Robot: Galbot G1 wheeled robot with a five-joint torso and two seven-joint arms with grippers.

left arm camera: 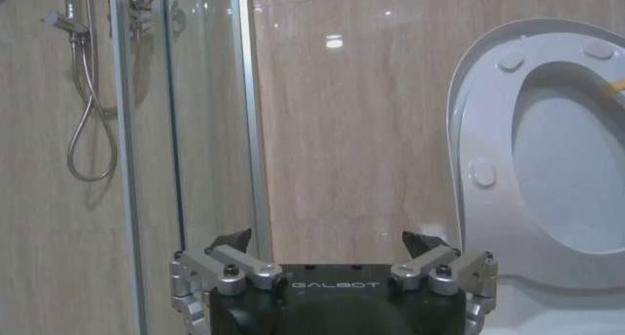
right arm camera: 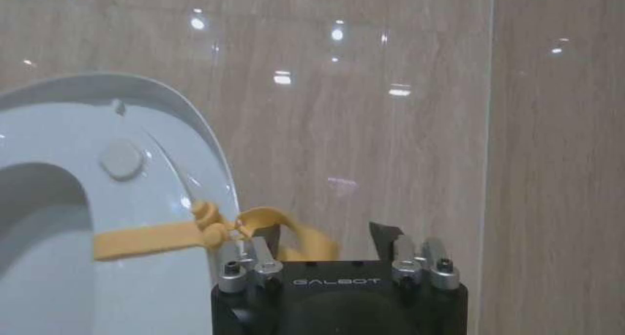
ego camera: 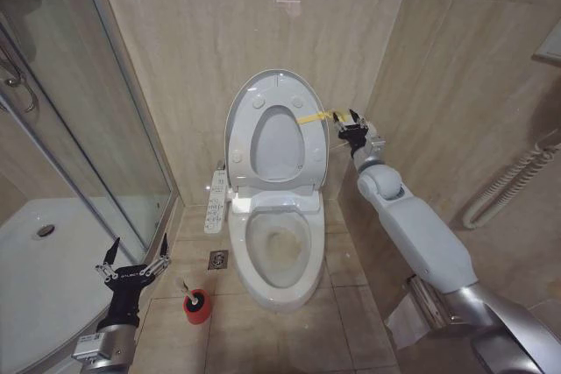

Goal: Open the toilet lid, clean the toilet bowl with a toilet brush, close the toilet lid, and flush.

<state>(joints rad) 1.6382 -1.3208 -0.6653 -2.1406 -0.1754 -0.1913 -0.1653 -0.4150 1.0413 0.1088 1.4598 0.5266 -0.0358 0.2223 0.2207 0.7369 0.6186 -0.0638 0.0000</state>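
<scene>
Right gripper beside raised toilet lid.

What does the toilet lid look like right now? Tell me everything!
The toilet lid is a big, glossy white oval that looks like plastic. It stands raised, upright against the beige tiled wall, with the ring-shaped seat lifted up against it. A yellow strap is tied at its edge, and the right tool is at the strap's loop, beside the lid. The left tool is open, well above the floor.

Toilet lid: you see its far side inside the picture edge.
Toilet brush: bristles too small to tell.
</scene>
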